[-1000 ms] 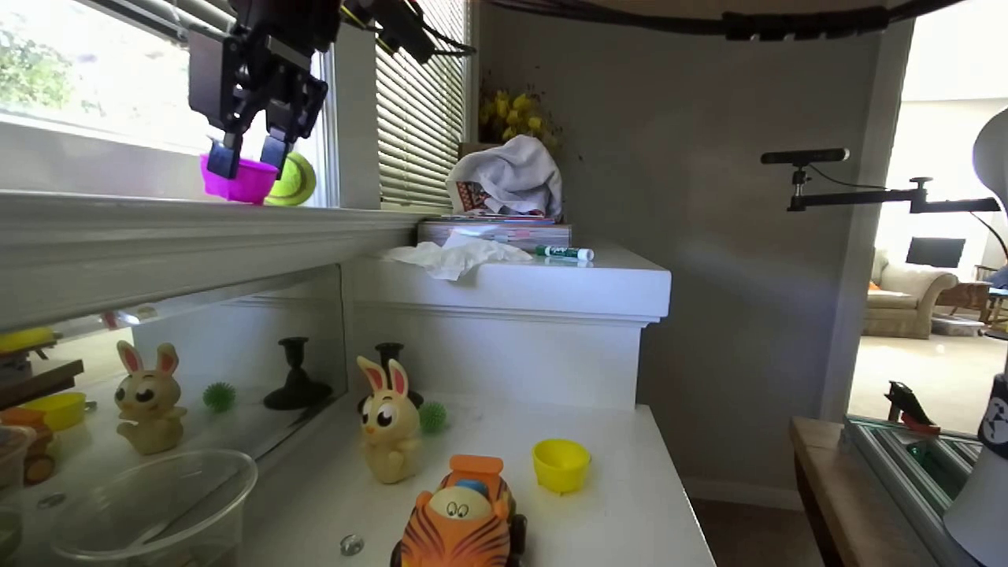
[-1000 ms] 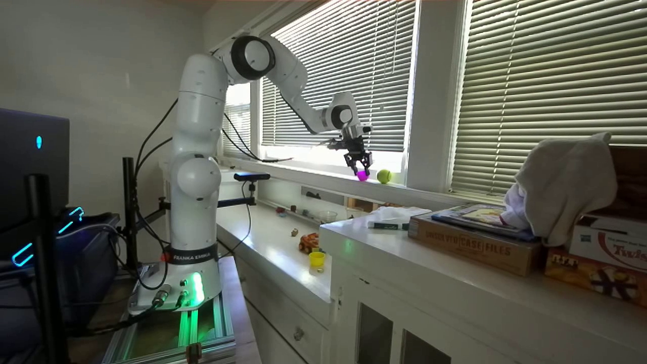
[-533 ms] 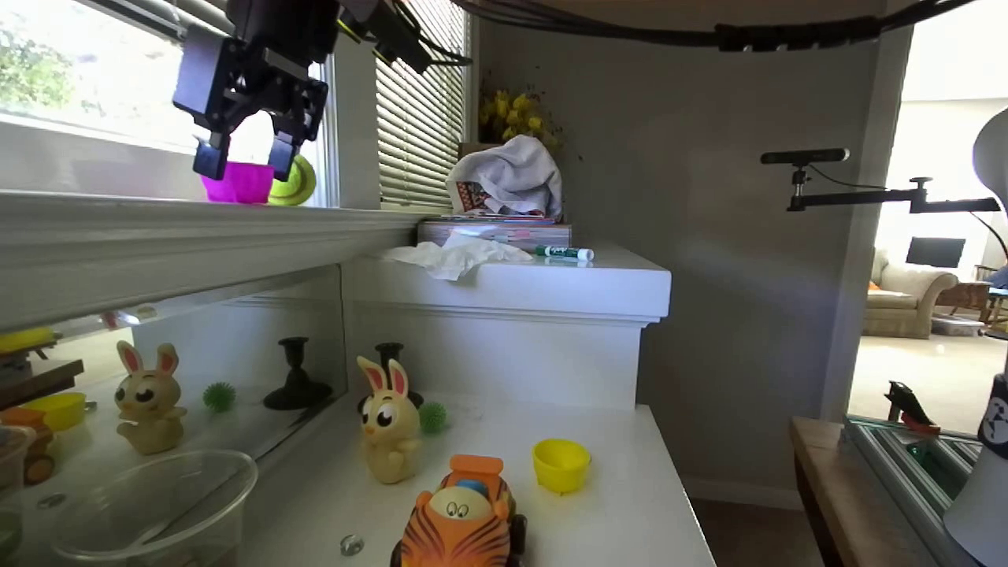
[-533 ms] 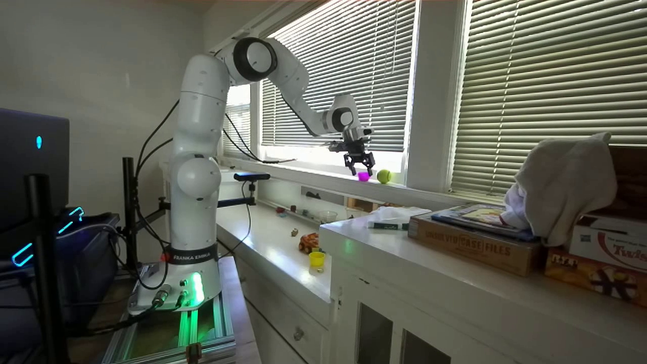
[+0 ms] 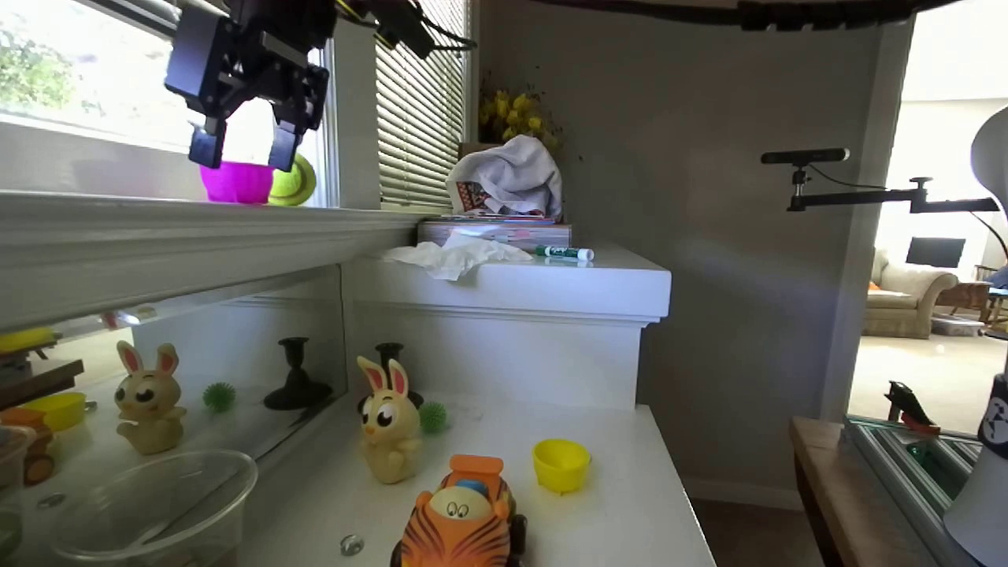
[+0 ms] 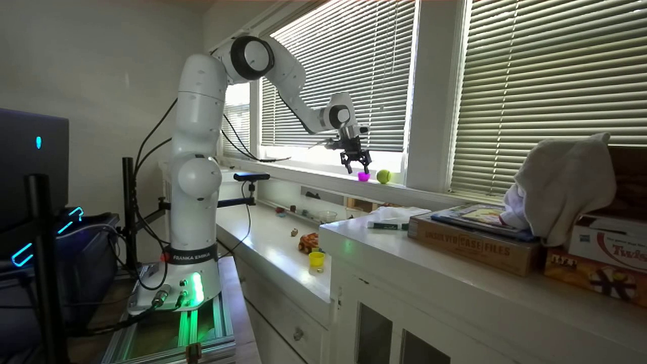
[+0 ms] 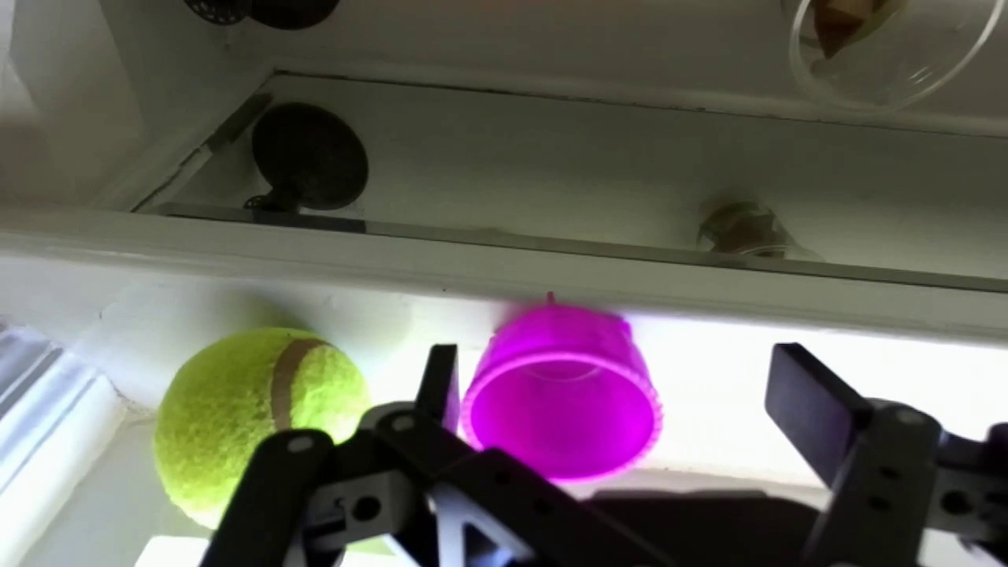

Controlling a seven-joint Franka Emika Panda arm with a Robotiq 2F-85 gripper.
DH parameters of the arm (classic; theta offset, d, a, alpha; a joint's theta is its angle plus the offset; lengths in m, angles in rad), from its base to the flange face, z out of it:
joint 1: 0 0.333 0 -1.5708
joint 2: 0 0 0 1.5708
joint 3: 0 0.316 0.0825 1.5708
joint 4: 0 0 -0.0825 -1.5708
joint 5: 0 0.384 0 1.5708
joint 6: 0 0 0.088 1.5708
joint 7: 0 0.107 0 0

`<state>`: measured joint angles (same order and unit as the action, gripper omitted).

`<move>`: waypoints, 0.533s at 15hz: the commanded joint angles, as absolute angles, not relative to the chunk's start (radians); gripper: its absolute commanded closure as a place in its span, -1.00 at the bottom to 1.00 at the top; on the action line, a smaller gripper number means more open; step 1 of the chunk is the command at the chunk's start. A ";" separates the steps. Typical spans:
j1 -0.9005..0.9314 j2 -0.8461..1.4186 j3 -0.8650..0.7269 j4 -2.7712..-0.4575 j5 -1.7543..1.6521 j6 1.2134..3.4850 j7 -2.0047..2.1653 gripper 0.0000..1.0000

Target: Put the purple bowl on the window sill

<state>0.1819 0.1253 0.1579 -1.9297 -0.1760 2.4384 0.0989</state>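
The purple bowl stands upright on the window sill, its mouth facing the camera in the wrist view. In both exterior views the bowl rests beside the tennis ball. My gripper is just above it, jaws spread wide. From the wrist camera, my gripper has the bowl nearer its left finger, with a broad gap on the right side. Nothing is gripped. A dark gripper link hides a little of the bowl's lower left rim in that view.
A yellow-green tennis ball sits on the sill close to the bowl. Below, on the counter, are a yellow bowl, an orange toy car, a rabbit figure and a clear cup. The window blinds hang behind the arm.
A second ago the fingers were partly open at the bowl, which was slightly tilted. They have since spread apart and risen a little; the bowl now stays level on the sill.
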 commanded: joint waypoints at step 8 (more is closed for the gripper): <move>0.213 0.008 0.185 -1.950 -0.205 2.165 0.235 -1.00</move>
